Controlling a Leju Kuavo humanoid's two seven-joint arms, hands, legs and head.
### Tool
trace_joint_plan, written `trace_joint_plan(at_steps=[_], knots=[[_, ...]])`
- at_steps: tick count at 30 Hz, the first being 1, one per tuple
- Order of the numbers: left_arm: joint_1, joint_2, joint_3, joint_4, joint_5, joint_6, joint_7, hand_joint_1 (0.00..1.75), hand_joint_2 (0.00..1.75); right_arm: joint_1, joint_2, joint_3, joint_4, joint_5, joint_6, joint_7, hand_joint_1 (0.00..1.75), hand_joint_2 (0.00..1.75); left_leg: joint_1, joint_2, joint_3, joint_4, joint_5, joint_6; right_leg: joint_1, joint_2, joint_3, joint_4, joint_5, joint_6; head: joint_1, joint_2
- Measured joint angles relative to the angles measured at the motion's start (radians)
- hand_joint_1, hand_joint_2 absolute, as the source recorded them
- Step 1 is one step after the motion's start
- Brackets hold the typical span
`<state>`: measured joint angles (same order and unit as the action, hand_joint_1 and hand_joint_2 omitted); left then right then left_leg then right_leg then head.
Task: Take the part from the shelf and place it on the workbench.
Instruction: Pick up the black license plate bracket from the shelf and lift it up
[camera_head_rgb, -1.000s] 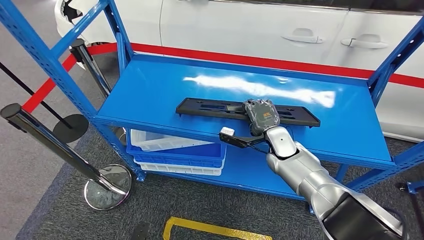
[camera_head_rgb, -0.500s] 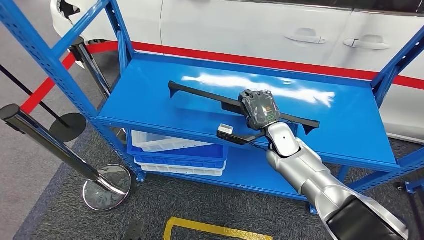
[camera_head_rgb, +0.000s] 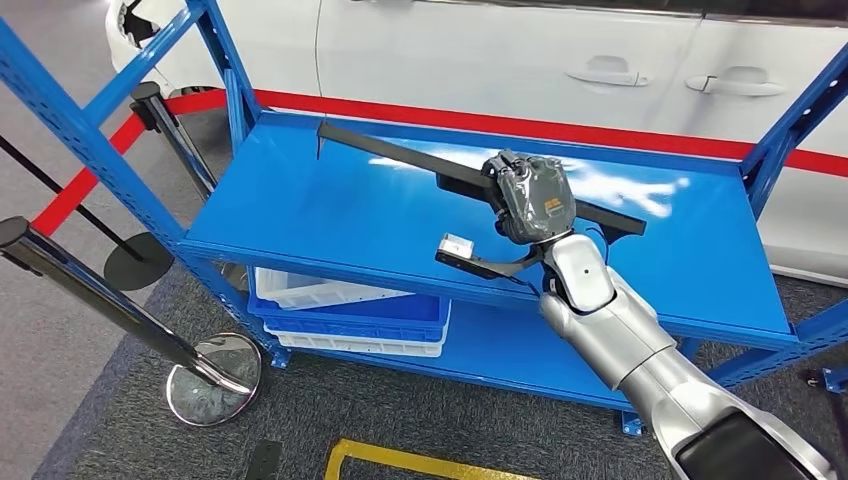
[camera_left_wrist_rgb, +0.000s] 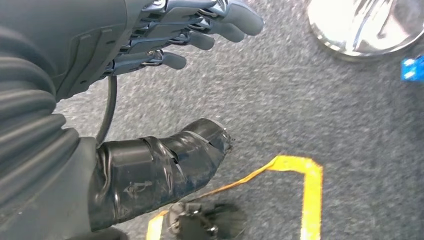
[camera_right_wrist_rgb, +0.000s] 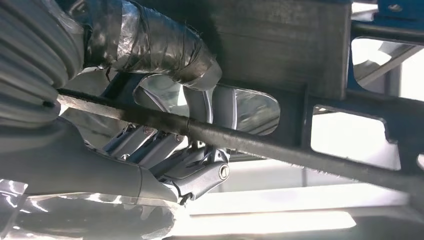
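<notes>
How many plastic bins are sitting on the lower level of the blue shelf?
3, stacked at the lower level's left end: a white bin on a blue bin resting on another white bin. The top deck may hide others.

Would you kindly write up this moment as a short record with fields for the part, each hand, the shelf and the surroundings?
part: long black part, lifted off the shelf top, tilted, far end raised
right hand: right hand grips the part nearer its right end
left hand: left hand holds nothing, fingers apart, above grey carpet
shelf: blue shelf; white and blue bins on the lower level
surroundings: white car behind a red belt; barrier post at left; yellow floor marking
</notes>
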<state>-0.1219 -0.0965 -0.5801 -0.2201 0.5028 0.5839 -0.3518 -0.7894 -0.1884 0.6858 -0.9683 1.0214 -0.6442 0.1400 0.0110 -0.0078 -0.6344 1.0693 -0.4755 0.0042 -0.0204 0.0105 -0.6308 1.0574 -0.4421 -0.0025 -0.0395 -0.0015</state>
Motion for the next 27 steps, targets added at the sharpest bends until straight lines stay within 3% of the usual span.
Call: trace_joint_plan(at_steps=[3, 5, 6, 7, 9, 11, 14, 16, 19, 20, 21, 22, 25, 27], knots=[[0.006, 0.0, 0.007, 0.0, 0.025, -0.038, 0.004, 0.0, 1.75, 0.027, -0.001, -0.038, -0.108, -0.043, -0.012, 0.006, 1.75, 1.75, 0.001, 0.002, -0.075, 0.16, -0.077, -0.008, 0.002, 0.0, 0.004, -0.004, 0.0, -0.012, -0.005, 0.0], [0.014, 0.0, 0.011, 0.0, 0.029, -0.052, 0.004, 0.0, 1.75, 0.06, -0.002, -0.067, -0.198, -0.098, -0.01, 0.001, 1.75, 1.75, 0.001, 0.002, -0.118, 0.241, -0.094, -0.007, 0.008, 0.0, 0.008, -0.003, -0.003, -0.017, -0.005, 0.0], [0.018, 0.0, 0.011, 0.0, 0.027, -0.053, 0.007, 0.0, 1.75, 0.079, -0.002, -0.078, -0.245, -0.134, -0.008, -0.007, 1.75, 1.75, 0.0, 0.002, -0.115, 0.232, -0.076, -0.003, 0.011, 0.0, 0.01, -0.003, -0.004, -0.018, -0.004, 0.0], [0.021, 0.0, 0.011, 0.0, 0.022, -0.055, 0.012, 0.0, 1.75, 0.098, -0.002, -0.086, -0.293, -0.175, -0.006, -0.018, 1.75, 1.75, -0.001, 0.002, -0.095, 0.186, -0.045, 0.002, 0.012, 0.0, 0.013, -0.003, -0.005, -0.019, -0.004, 0.0], [0.022, 0.002, 0.011, 0.0, 0.005, -0.058, 0.029, 0.0, 1.75, 0.133, -0.002, -0.096, -0.387, -0.263, -0.004, -0.046, 1.75, 1.75, -0.008, 0.001, -0.031, 0.055, 0.016, 0.015, 0.015, 0.001, 0.016, -0.003, -0.006, -0.019, -0.004, 0.0], [0.022, 0.006, 0.007, 0.0, -0.019, -0.061, 0.05, 0.0, 1.75, 0.17, -0.002, -0.101, -0.475, -0.335, -0.003, -0.07, 1.75, 1.75, -0.016, 0.0, 0.006, -0.019, 0.035, 0.021, 0.016, 0.002, 0.016, -0.004, -0.005, -0.014, -0.004, 0.0], [0.026, 0.012, 0.0, 0.0, -0.041, -0.068, 0.078, 0.0, 1.75, 0.236, -0.002, -0.106, -0.606, -0.388, -0.002, -0.095, 1.75, 1.75, -0.015, 0.0, 0.014, -0.043, 0.043, 0.028, 0.014, 0.002, 0.017, -0.009, -0.005, 0.001, -0.004, 0.0], [0.027, 0.017, -0.002, 0.0, -0.049, -0.074, 0.09, 0.0, 1.75, 0.272, -0.003, -0.107, -0.689, -0.415, 0.005, -0.113, 1.75, 1.75, -0.01, 0.004, 0.015, -0.063, 0.058, 0.037, 0.014, 0.0, 0.005, 0.027, -0.049, 0.008, -0.003, 0.0], [0.025, 0.025, -0.011, 0.0, -0.062, -0.077, 0.107, 0.0, 1.75, 0.317, -0.004, -0.107, -0.8, -0.469, 0.032, -0.151, 1.75, 1.75, -0.01, 0.006, 0.003, -0.067, 0.072, 0.042, 0.011, -0.001, -0.042, 0.19, -0.164, 0.015, -0.002, 0.0], [0.025, 0.027, -0.016, 0.0, -0.067, -0.078, 0.111, 0.0, 1.75, 0.332, -0.004, -0.107, -0.829, -0.482, 0.041, -0.162, 1.75, 1.75, -0.009, 0.007, -0.004, -0.066, 0.076, 0.042, 0.009, -0.001, -0.049, 0.23, -0.183, 0.018, -0.002, 0.0], [0.025, 0.029, -0.021, 0.0, -0.072, -0.079, 0.116, 0.0, 1.75, 0.345, -0.004, -0.107, -0.859, -0.491, 0.051, -0.172, 1.75, 1.75, -0.009, 0.007, -0.012, -0.064, 0.082, 0.041, 0.006, -0.001, -0.039, 0.235, -0.181, 0.021, -0.002, 0.0], [0.026, 0.03, -0.025, 0.0, -0.079, -0.08, 0.121, 0.0, 1.75, 0.357, -0.004, -0.107, -0.889, -0.497, 0.061, -0.178, 1.75, 1.75, -0.008, 0.007, -0.022, -0.061, 0.088, 0.038, 0.002, -0.002, -0.009, 0.199, -0.162, 0.025, -0.002, 0.0], [0.025, 0.038, -0.041, 0.0, -0.097, -0.085, 0.133, 0.0, 1.75, 0.382, -0.003, -0.106, -0.971, -0.511, 0.087, -0.193, 1.75, 1.75, -0.006, 0.004, -0.051, -0.042, 0.103, 0.022, -0.003, -0.001, 0.11, 0.022, -0.102, 0.028, -0.003, 0.0], [0.025, 0.045, -0.05, 0.0, -0.104, -0.091, 0.142, 0.0, 1.75, 0.397, -0.004, -0.106, -1.012, -0.52, 0.1, -0.203, 1.75, 1.75, -0.007, 0.002, -0.057, -0.036, 0.113, 0.01, 0.002, 0.004, 0.123, -0.007, -0.098, 0.018, -0.004, 0.0]])
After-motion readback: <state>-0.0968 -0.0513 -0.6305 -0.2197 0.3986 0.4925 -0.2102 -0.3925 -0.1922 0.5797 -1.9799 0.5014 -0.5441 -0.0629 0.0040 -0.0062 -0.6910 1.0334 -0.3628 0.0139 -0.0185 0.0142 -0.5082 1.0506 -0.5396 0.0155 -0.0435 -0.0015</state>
